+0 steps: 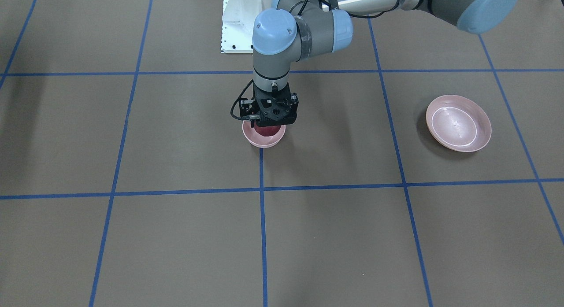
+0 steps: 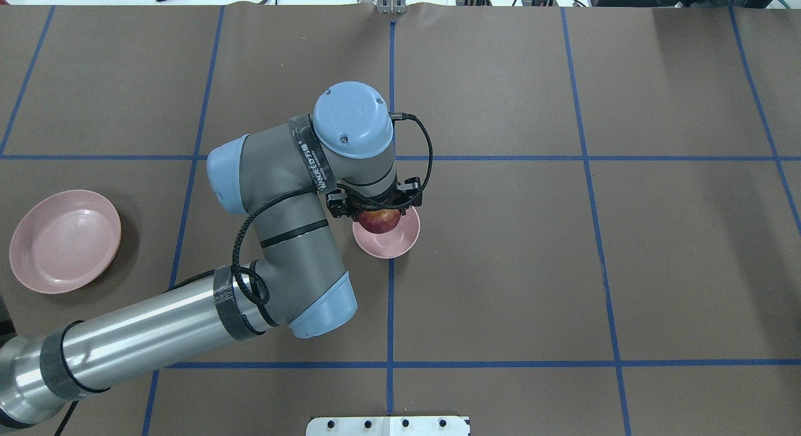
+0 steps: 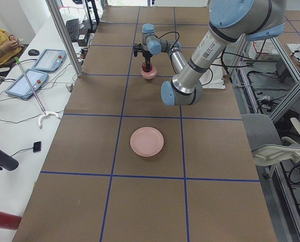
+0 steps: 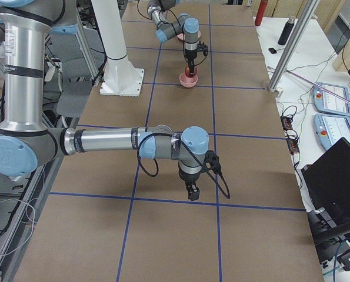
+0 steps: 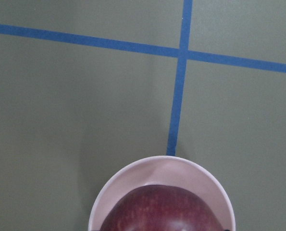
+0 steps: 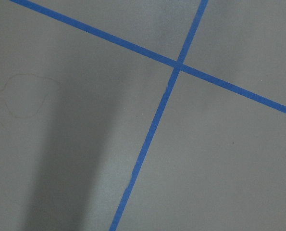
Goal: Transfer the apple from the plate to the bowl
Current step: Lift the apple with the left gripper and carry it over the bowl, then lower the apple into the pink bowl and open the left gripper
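Though its strap lettering (image 2: pixel 315 164) blurs, left claw (image 2: pixel 378 217) grips apple (image 2: pixel 382 222) over bowl (image 2: pixel 393 247).

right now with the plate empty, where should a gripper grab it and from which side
Pinch the plate at its rim from straight above, one finger inside, one outside. It lies flat, wide and shallow, so there is no wall to clamp across. The rim section facing the bowl looks nearest the left gripper.

Left gripper (image 2: pixel 378 216) points straight down, jaws clamped; right arm (image 4: pixel 104 141) outstretched.
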### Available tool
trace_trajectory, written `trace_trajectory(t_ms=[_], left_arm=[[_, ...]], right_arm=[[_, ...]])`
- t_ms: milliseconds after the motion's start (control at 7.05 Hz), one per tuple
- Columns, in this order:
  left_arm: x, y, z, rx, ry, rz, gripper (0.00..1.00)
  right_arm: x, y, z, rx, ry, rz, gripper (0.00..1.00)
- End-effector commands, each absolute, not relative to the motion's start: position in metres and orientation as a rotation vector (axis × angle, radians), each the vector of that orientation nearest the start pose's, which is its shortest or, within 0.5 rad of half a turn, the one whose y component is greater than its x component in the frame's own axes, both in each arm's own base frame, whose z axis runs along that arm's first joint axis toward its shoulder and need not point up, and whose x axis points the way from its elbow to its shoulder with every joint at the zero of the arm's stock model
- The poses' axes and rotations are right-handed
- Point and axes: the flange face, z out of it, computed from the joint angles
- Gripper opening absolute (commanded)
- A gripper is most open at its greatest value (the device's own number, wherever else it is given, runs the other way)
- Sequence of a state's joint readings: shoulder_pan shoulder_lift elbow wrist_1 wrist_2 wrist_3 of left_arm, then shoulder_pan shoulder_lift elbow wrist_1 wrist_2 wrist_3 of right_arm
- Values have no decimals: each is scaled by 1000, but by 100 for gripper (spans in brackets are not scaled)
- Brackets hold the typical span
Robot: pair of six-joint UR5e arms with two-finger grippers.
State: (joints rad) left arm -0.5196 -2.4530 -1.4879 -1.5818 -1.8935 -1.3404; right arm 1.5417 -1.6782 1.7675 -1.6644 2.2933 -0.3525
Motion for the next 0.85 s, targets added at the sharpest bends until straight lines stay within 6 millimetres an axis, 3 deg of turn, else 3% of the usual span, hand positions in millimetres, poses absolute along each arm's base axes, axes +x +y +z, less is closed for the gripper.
trace_trajectory(t_ms=[0, 142, 709], left_arm=[[602, -455, 152, 14, 867, -132, 56], [608, -446, 152, 8, 867, -119, 76], [615, -436, 156, 8, 862, -108, 95]], right_arm=[[54, -446, 625, 113, -721, -362, 100], [54, -446, 625, 113, -721, -362, 100], [54, -446, 626, 111, -721, -361, 100]])
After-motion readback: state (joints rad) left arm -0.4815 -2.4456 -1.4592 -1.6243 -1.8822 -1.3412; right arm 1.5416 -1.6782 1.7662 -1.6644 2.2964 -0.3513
